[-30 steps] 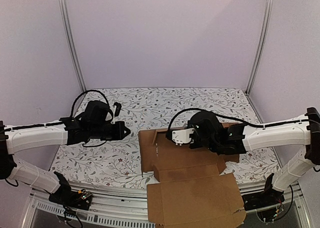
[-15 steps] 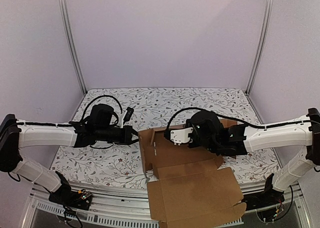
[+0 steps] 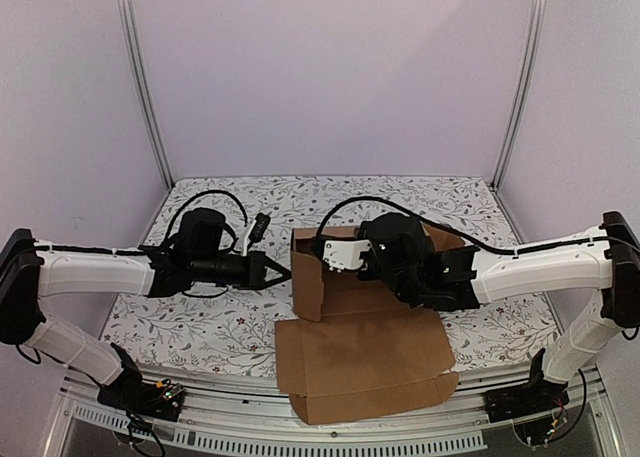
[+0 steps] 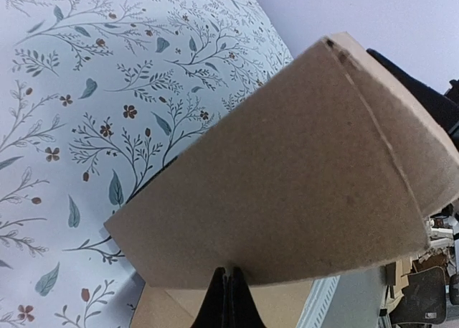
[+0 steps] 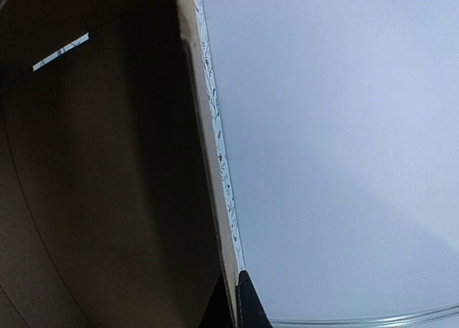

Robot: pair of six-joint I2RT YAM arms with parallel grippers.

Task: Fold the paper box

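Upright side flap (image 3: 307,277) of the paper box (image 3: 362,342) sits between the tips: left gripper (image 3: 284,273) just outside, right gripper (image 3: 322,249) inside. Both pinched together, the left gripping nothing, the right gripping the edge of a cardboard wall.

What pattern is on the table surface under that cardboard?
The table is white with blue-grey leafy sprigs and small brown flowers; clearest in the left wrist view.

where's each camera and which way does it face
Top external: above and behind the robot, facing down at the table; left arm and right arm show.
Left wrist: on the left arm, facing a raised flap; shut left gripper at bottom.
Right wrist: on the right arm, facing along a cardboard wall; shut right gripper at bottom.
Shared: all see the paper box.
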